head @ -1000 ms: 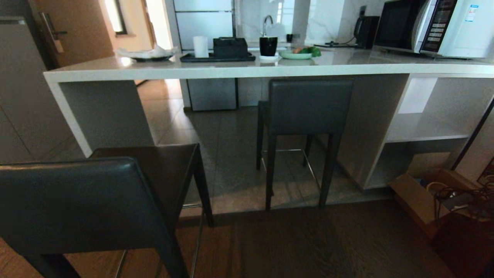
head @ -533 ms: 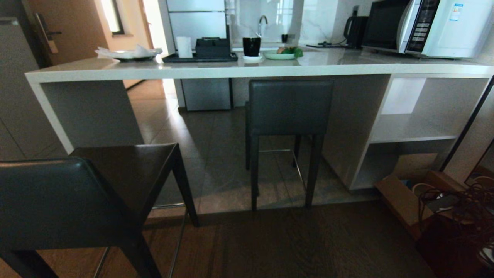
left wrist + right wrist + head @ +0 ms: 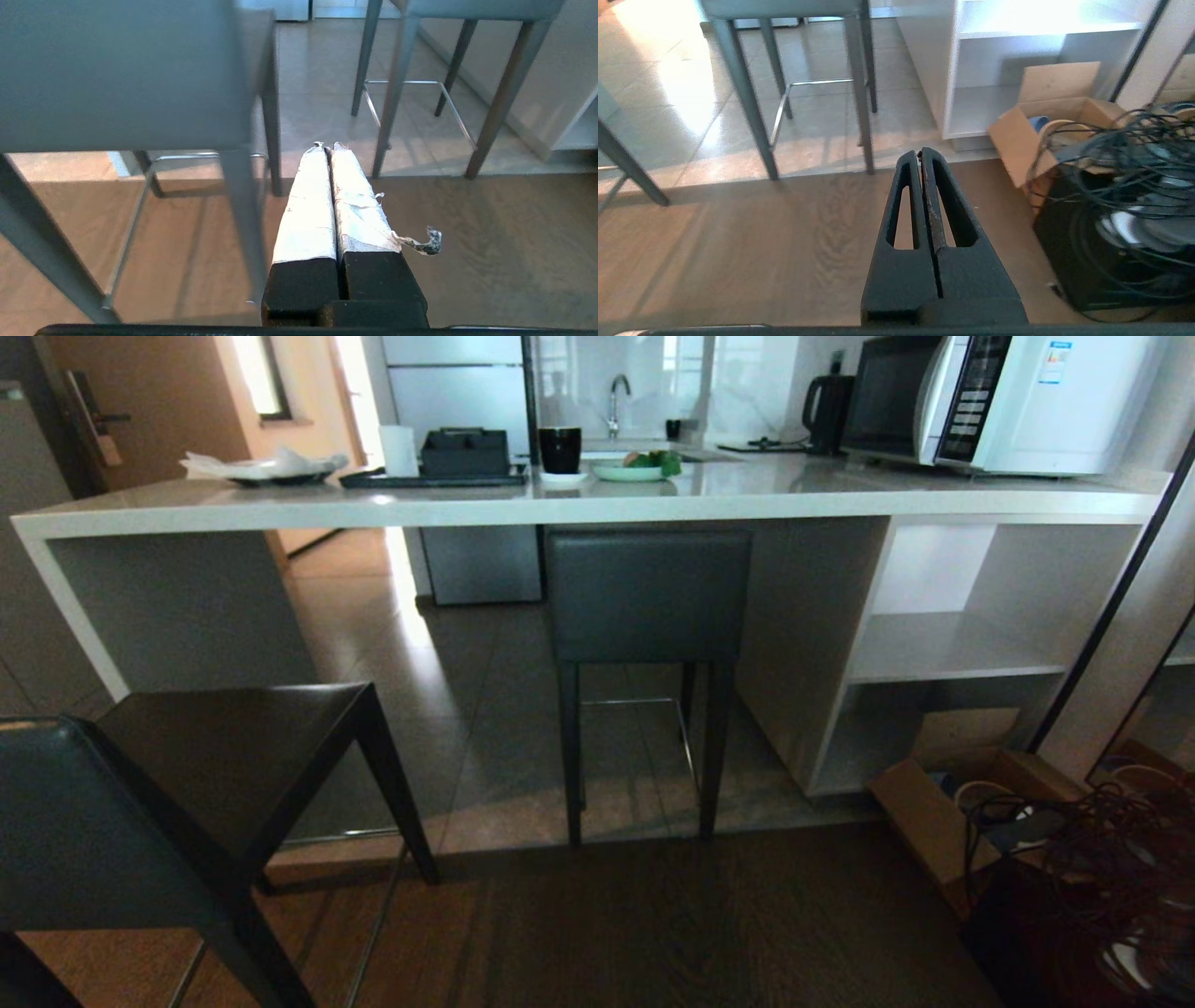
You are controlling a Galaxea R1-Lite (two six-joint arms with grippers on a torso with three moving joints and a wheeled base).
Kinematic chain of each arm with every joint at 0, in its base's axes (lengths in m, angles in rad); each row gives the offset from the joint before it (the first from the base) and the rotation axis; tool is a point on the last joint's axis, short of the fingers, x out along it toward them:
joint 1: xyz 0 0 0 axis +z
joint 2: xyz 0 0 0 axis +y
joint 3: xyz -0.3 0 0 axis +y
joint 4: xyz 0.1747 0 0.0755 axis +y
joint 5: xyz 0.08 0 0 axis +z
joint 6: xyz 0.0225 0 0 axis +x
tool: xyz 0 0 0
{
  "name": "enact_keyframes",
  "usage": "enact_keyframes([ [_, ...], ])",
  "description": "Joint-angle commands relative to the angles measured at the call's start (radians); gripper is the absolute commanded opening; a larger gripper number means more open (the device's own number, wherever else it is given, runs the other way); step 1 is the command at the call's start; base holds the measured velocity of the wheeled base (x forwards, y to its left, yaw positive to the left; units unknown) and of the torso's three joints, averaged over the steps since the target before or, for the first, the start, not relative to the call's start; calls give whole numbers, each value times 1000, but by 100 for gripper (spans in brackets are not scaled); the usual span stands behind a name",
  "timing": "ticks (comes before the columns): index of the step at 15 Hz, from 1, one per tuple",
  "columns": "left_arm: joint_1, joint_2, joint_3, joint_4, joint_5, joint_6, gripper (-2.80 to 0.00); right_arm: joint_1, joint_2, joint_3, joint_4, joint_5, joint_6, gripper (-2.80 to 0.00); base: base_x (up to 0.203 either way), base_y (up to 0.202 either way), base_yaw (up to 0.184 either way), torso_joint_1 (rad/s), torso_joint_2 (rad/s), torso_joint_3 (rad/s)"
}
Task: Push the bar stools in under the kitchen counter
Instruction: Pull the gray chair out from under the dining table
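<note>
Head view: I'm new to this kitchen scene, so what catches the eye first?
The long pale kitchen counter spans the view, with one dark bar stool tucked under its middle. A second stool stands pulled out, close at lower left. A white microwave sits on the counter's right end.

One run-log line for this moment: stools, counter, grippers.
far dark grey leather bar stool: tucked under pale stone kitchen counter | near dark leather bar stool: out on floor | left gripper: shut, empty | right gripper: shut, empty
</note>
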Motion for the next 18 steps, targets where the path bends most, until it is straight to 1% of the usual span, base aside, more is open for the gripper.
enact_keyframes([
  [1, 0, 1, 2, 0, 0, -1, -280, 0, 0, 2, 0, 1, -1, -280, 0, -188, 6, -2, -1, 4],
  [3, 0, 1, 2, 0, 0, -1, -280, 0, 0, 2, 0, 0, 0, -280, 0, -125, 2, 1, 0, 2],
  [17, 0, 1, 2, 0, 0, -1, -280, 0, 1, 2, 0, 0, 0, -280, 0, 0, 0, 0, 0, 0],
  [18, 0, 1, 2, 0, 0, -1, -280, 0, 0, 2, 0, 0, 0, -280, 135, 0, 2, 3, 6, 7],
])
